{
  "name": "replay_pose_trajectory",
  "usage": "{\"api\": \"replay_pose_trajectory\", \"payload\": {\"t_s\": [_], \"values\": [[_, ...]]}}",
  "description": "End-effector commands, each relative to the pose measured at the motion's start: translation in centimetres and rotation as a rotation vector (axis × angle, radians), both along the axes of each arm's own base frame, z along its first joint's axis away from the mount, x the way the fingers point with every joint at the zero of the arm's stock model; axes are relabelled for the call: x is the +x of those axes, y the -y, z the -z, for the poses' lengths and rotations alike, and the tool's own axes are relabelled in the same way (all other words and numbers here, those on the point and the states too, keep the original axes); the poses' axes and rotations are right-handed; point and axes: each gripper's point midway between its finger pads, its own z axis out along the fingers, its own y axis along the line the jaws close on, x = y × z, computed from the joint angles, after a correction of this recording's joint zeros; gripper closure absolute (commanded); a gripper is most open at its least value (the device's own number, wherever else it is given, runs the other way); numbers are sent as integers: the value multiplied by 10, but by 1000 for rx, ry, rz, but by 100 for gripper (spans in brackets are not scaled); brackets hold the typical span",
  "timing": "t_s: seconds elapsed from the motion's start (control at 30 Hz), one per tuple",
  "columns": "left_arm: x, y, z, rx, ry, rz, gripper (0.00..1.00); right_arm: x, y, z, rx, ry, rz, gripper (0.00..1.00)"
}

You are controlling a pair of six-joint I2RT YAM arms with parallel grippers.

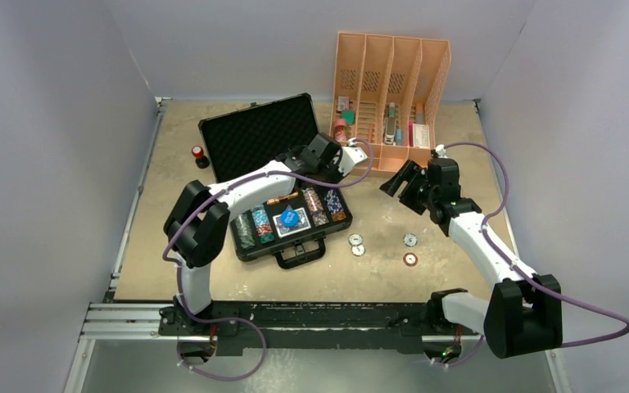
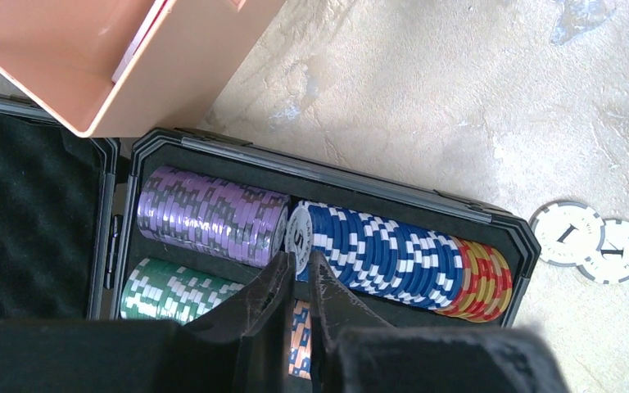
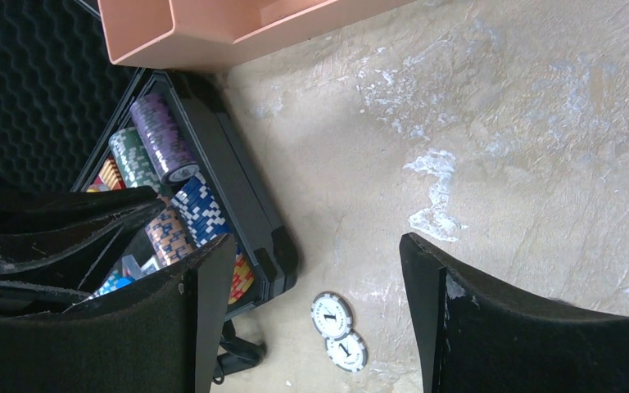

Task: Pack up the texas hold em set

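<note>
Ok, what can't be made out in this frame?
- Left gripper: in the left wrist view its own fingers hide whether they pinch the white chip.
- Briefcase: in the top view the left arm covers some chip rows.
- Orange organizer: contents too small from above, cut off in both wrist views.
- Red-rimmed loose chip: marking too small, top view only.

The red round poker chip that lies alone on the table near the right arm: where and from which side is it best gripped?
Probably by its rim, from straight above. The red round poker chip lies flat on the tan table, apart from the other chips, so the open right pincer could straddle it and close on opposite edges.
</note>
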Motion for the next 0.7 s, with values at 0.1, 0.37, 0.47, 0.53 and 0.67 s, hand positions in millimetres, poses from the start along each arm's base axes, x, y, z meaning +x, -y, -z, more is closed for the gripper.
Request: {"api": "replay_pose_trajectory", "payload": {"t_s": [0.1, 0.37, 0.47, 0.53, 0.67], "values": [[4, 4, -5, -32, 1, -15, 94, 3, 4, -2, -17, 28, 7, 25], [3, 0, 11, 1, -27, -31, 94, 3, 5, 0, -21, 24, 14, 25], [10, -5, 13, 22, -2, -73, 97, 3, 7, 1, -26, 22, 20, 25], [15, -8, 13, 31, 18, -95, 99, 3, 8, 2, -28, 19, 24, 25], [23, -18, 14, 70, 59, -152, 100, 4, 10, 3, -38, 11, 32, 26]]}}
